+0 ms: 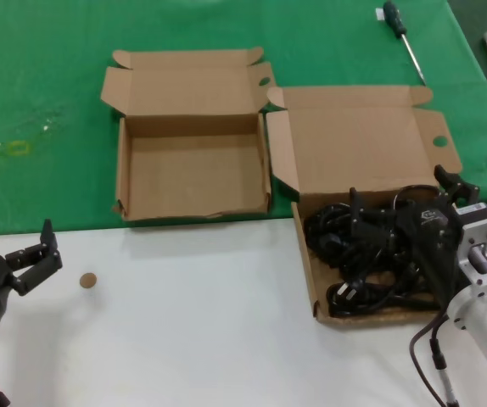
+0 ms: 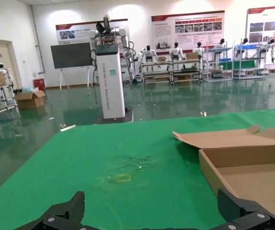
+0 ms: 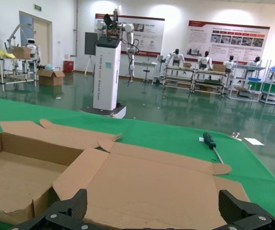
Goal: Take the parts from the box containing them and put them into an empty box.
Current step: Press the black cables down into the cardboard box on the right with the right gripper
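The larger brown box with a tall lid stands at the right and holds several black power cords in a tangle. My right gripper is open just above the cords and holds nothing. In the right wrist view its fingertips frame the box's lid, and the cords are hidden. The smaller empty box stands open to the left and also shows in the right wrist view and the left wrist view. My left gripper is open and empty over the white table at the near left.
A green cloth covers the far half of the table, and the near half is white. A screwdriver lies at the far right. A small brown disc lies near my left gripper. A yellow mark is on the cloth.
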You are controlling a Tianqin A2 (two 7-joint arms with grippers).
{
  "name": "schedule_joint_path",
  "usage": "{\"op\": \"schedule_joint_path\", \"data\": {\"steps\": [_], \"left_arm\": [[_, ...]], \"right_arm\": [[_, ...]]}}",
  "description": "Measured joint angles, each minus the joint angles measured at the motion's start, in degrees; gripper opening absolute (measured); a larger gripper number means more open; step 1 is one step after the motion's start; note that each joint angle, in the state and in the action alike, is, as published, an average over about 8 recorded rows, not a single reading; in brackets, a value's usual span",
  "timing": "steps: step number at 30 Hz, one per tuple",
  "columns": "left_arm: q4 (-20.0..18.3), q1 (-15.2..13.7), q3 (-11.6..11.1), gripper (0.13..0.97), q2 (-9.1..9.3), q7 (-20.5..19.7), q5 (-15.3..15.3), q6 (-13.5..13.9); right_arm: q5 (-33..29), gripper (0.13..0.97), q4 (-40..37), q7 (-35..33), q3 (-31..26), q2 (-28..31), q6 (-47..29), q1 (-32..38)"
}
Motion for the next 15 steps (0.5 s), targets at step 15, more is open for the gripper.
{"op": "schedule_joint_path", "data": {"steps": [15], "left_arm": [[0.0,0.0,0.0,0.966,0.0,0.0,0.0,0.0]], "right_arm": [[0.0,0.966,0.0,0.0,0.0,0.0,0.0,0.0]]}}
